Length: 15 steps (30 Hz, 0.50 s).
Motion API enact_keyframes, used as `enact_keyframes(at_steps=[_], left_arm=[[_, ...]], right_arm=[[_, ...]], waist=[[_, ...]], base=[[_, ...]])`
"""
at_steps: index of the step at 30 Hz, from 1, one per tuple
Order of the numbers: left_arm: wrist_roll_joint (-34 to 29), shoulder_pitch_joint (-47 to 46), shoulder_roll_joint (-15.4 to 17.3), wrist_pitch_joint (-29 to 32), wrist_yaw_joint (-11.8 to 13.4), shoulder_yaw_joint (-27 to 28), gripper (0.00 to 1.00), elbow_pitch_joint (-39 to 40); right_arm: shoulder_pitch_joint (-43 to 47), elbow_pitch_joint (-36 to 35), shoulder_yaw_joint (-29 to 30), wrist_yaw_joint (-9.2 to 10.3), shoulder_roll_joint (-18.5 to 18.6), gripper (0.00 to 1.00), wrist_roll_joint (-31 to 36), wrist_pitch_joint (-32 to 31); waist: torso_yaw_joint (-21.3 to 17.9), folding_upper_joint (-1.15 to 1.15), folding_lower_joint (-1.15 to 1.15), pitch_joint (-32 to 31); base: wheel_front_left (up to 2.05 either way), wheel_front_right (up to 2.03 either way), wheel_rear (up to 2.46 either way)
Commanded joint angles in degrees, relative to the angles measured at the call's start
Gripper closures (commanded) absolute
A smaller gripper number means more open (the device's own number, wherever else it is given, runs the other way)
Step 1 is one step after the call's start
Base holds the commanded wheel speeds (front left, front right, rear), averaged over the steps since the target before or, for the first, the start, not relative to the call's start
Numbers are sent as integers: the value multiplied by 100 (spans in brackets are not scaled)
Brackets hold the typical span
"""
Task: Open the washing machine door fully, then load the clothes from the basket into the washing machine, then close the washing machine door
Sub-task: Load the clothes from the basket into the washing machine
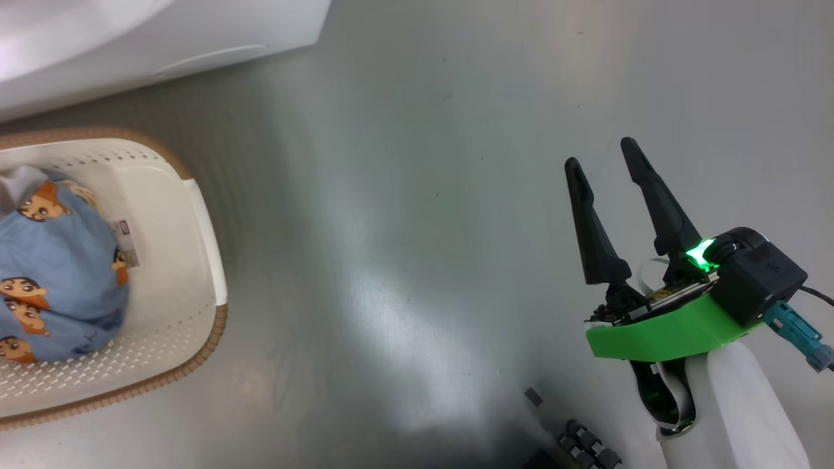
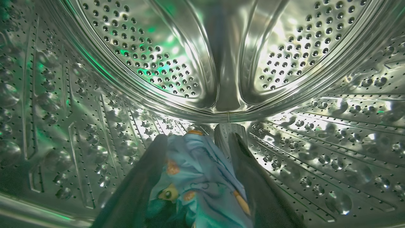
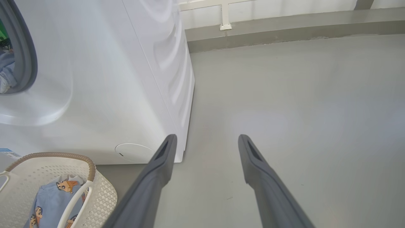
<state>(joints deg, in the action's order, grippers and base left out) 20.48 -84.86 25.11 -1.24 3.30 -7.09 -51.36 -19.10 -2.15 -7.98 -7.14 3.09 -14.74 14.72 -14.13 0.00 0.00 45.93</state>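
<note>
Left gripper [image 2: 198, 137] is seen deep inside the steel drum [image 2: 95, 126], jaws spread wide. One light blue garment [image 2: 202, 177] lies between the fingers on the drum's near wall, and no pinch on it can be made out. Door opening is judged done, since the drum is reached.

Loading is judged partway. More clothes [image 1: 58, 286] are piled in the basket [image 1: 202, 221], which is set on the floor [image 1: 391, 260] just in front of the washing machine [image 3: 110, 79], at the left of the scene. A bit of blue cloth is also glimpsed inside the grey seal [image 3: 27, 53].

Right gripper [image 1: 601, 152] is held over bare floor, well to the right of the basket. Its jaws are parted and nothing is held.

Left to do: the basket is to be emptied into the drum, then the washing machine door is to be shut.
</note>
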Motion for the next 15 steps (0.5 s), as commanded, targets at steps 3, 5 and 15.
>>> enact_keyframes(at_steps=[3,5,15], left_arm=[[26,365,147,-245,59,24,0,323],[45,558,78,-352,96,14,0,434],[245,1891,-295,-772,304,44,0,1556]], right_arm=[[158,-87,-3,-35,-1,0,-42,28],[188,-87,45,-35,12,0,-14,28],[393,-98,246,-35,90,0,120,28]], waist=[[153,0,0,-202],[221,0,0,-297],[600,0,0,-758]], base=[[0,0,0],[0,0,0],[0,0,0]])
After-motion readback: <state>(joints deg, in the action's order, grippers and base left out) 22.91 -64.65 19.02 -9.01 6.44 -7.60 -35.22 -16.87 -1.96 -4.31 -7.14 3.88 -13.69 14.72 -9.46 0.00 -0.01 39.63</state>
